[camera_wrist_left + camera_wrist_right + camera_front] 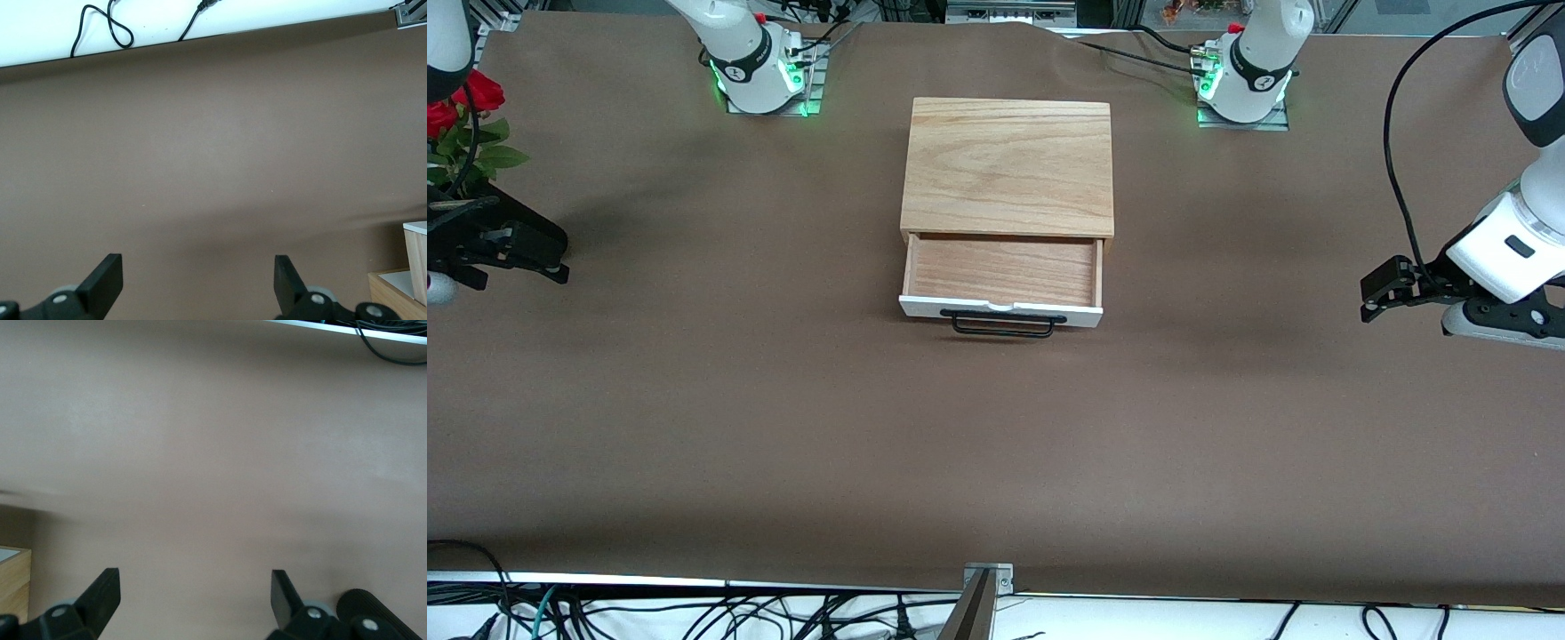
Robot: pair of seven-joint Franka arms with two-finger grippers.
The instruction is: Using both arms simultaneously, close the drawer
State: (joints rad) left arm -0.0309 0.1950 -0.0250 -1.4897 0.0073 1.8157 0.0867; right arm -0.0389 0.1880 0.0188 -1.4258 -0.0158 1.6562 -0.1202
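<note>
— Where is the drawer (pixel 1001 283)?

— In the middle of the brown table (pixel 694 400). It belongs to the light wood box (pixel 1008 166) and is pulled out toward the front camera. You can see the pale wood inside. Its white front panel (pixel 1000 309) is on the side nearest the camera, with a black wire handle (pixel 1002 324) on it.

— Is anything touching it?

— No. Both grippers are well apart from it, one at each end of the table.

— Where is the left gripper (pixel 1376 294)?

— Up over the table at the left arm's end. The white left arm (pixel 1516 244) comes in from the edge of the front view there. In its wrist view, the left gripper (pixel 198 280) has its two black fingers (pixel 107 277) spread wide with only bare table between them. A corner of the box peeks in at the edge of that view.

— And the right gripper (pixel 503 258)?

— Over the table at the right arm's end, close to some red flowers (pixel 467 102) with green leaves. In its wrist view, the right gripper (pixel 195 595) also has its fingers (pixel 105 592) spread apart, holding nothing. A bit of the wood box shows at the edge there too.

— What else do you see?

— Two arm bases with green lights, farther from the camera than the box: the right base (pixel 760 76) and the left base (pixel 1247 84). Black cables (pixel 720 615) lie below the table's near edge.
</note>
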